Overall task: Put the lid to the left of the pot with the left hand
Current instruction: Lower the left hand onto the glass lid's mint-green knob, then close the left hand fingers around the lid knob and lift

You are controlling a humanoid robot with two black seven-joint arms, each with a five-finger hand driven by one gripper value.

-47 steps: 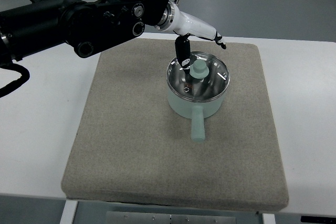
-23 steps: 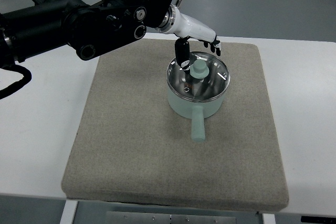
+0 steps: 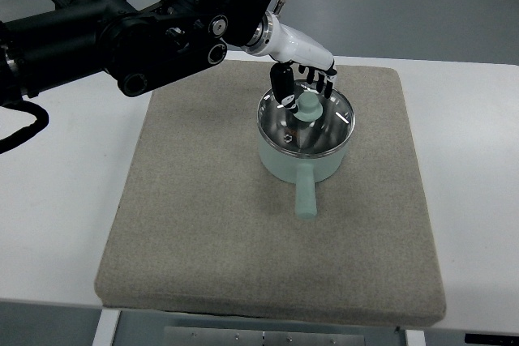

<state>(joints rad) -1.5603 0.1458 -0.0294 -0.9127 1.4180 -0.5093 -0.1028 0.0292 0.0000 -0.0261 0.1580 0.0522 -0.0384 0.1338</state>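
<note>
Lid (image 3: 306, 123) sits on the pot (image 3: 302, 154), its knob (image 3: 307, 105) upright at centre. Pot rests on the grey mat (image 3: 203, 224), right of mat centre, with its handle (image 3: 306, 194) pointing toward 6 o'clock. Mat covers the white tabletop (image 3: 57, 224). At the lid's 12 o'clock edge, the left robot hand (image 3: 302, 79) hangs fingers-down and spread, gripping nothing, thumb beside the knob. Its black arm (image 3: 122, 30) extends toward 10 o'clock.

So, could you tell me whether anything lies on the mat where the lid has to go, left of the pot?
Nothing visible does. The lid sits on the pot, and the mat left of it is bare.
</note>
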